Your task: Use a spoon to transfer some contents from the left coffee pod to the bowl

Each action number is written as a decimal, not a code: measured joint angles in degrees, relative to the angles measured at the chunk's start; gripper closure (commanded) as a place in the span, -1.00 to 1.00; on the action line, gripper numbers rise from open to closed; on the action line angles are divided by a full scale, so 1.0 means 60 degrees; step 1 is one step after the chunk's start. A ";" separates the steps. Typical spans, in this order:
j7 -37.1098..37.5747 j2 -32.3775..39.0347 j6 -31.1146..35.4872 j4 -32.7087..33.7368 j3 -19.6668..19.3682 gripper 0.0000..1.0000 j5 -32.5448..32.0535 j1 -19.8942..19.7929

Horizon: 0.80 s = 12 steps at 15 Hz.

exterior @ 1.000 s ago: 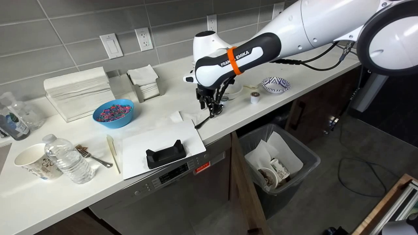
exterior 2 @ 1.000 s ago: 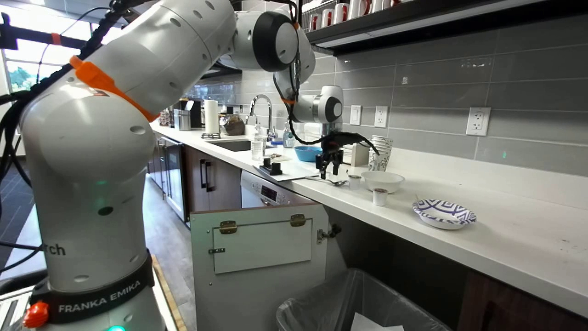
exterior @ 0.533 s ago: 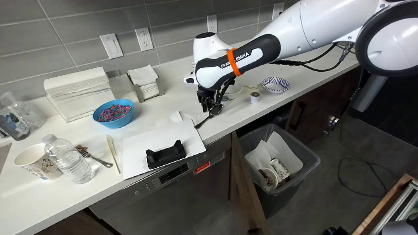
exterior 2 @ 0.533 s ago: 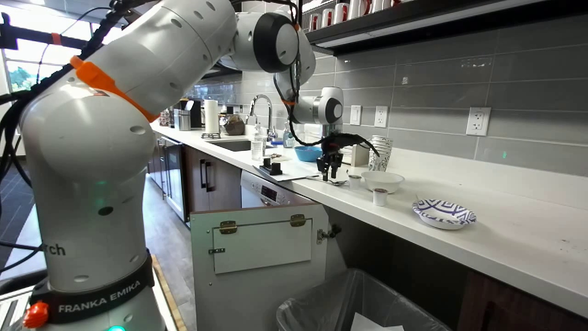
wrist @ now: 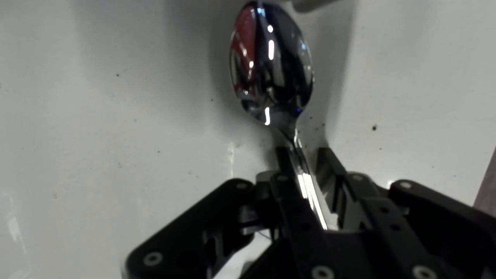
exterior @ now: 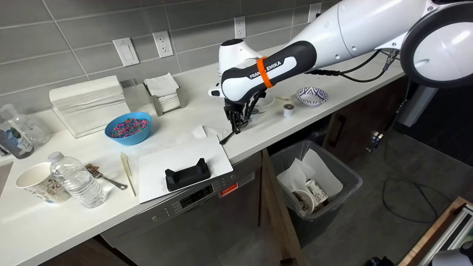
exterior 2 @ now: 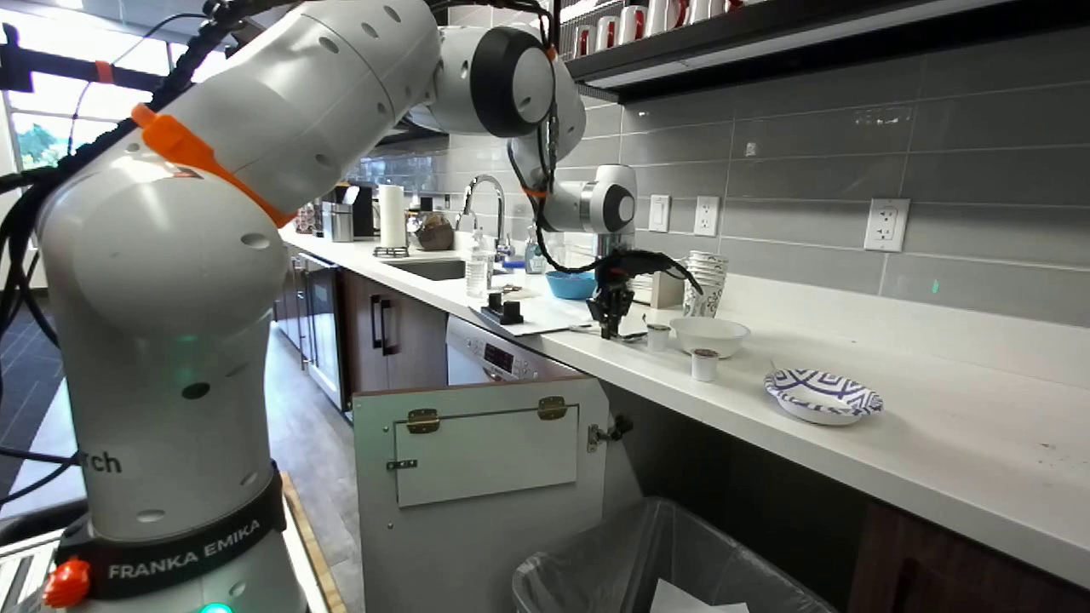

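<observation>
Wrist view: the spoon points away from the end effector, its handle running between the jaws, which stand close on either side; whether they are clamped on it, I cannot tell. In an exterior view the handle's end is at the edge of a white board on the worktop. In an exterior view the white bowl stands near, one coffee pod between it and the end effector, a second pod in front. A red sign on the dishwasher reads DIRTY. The arm carries FRANKA EMIKA, partly covered by an orange band; its base collar shows the name whole, with "rch" higher up. A greyish bottle's label is too small to read.
</observation>
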 measured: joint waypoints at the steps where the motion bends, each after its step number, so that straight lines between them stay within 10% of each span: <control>1: 0.0000 0.0000 0.0000 0.0001 0.0000 0.73 0.0000 0.0000; 12: 0.0016 -0.0020 -0.0001 0.0051 0.0000 0.95 -0.0001 0.0033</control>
